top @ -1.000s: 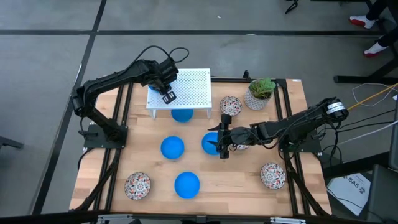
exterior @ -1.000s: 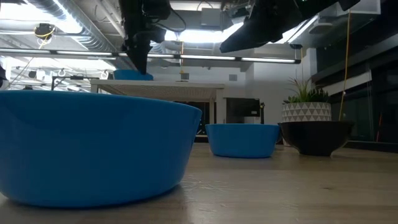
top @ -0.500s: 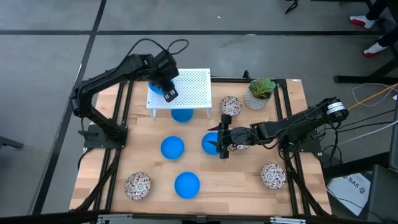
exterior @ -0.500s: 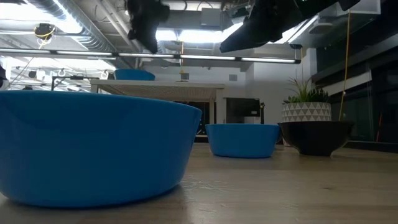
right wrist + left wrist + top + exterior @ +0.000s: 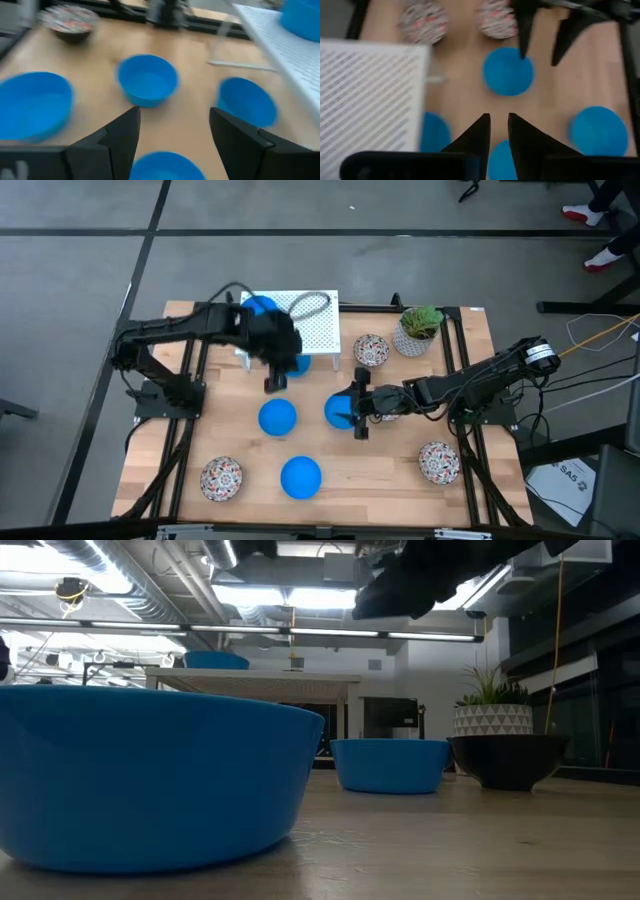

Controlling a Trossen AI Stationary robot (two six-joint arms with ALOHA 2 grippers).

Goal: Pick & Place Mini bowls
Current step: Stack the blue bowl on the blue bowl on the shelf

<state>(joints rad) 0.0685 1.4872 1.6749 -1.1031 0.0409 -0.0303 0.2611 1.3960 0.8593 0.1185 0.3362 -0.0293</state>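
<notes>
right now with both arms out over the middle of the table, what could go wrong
The left gripper and right gripper are both out near the table's middle, so the arms could collide if both move inward. The right gripper's open fingers flank a blue bowl; coming down off-centre might push it away. A blue bowl on the white rack sits near the rack's edge and the left arm passes close by, so a brush could knock it off.

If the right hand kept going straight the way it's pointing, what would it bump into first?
Probably the blue bowl straight ahead of the open right hand, past the blue bowl directly below it. Whether the hand would pass over its rim is unclear.
</notes>
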